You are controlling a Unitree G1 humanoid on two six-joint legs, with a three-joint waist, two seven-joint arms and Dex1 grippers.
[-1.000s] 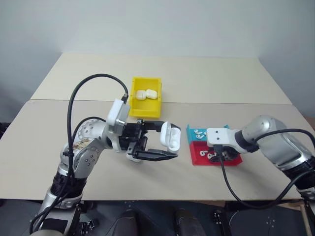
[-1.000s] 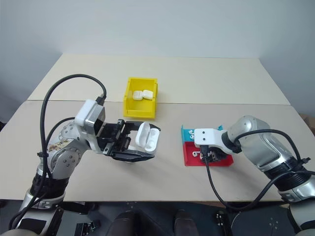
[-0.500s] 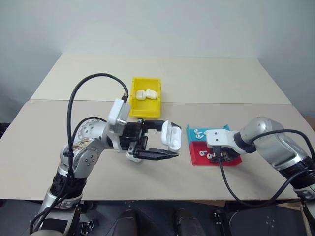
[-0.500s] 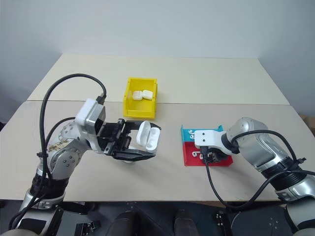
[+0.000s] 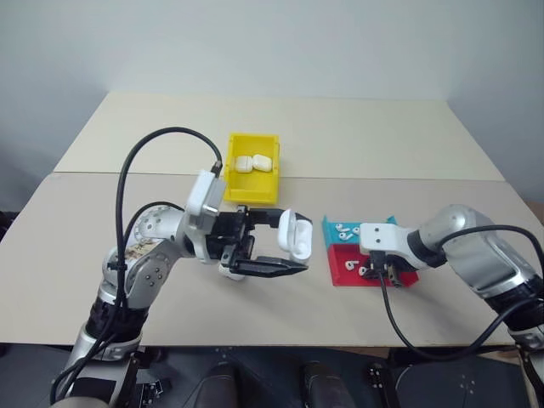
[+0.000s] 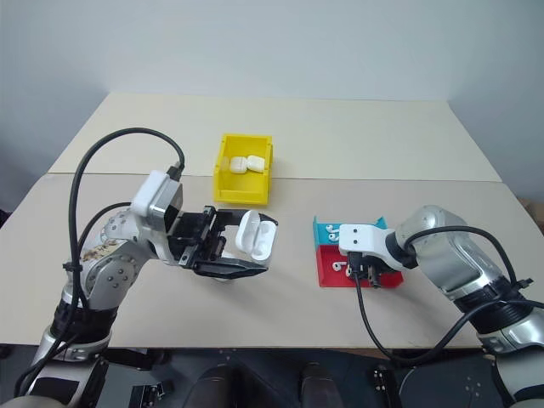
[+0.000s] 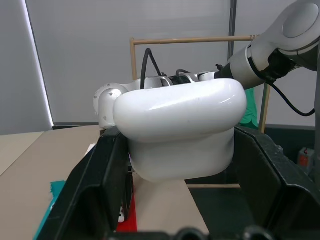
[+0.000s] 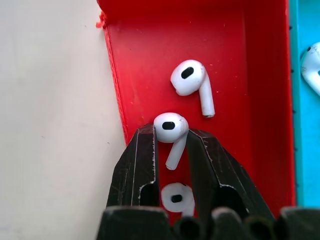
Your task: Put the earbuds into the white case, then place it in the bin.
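Right gripper (image 8: pixel 170 137) closed around one of the earbuds (image 8: pixel 170 131), black fingertips (image 8: pixel 145 145) pinching its stem inside the red tray (image 8: pixel 235 65), near that tray's wall on the bare-table side. Two more buds in the same tray: one (image 8: pixel 192 82) just past the fingertips, one (image 8: pixel 177 197) between the fingers nearer the wrist. Blue tray (image 5: pixel 384 222) touching the red one, with buds of its own. Left gripper (image 5: pixel 280 246) clamped on the white case (image 5: pixel 295 235), lid open, held above the table (image 5: pixel 357 127) between the trays and the bin (image 5: pixel 252 189). Two closed cases (image 5: pixel 252 162) lying in the yellow bin.
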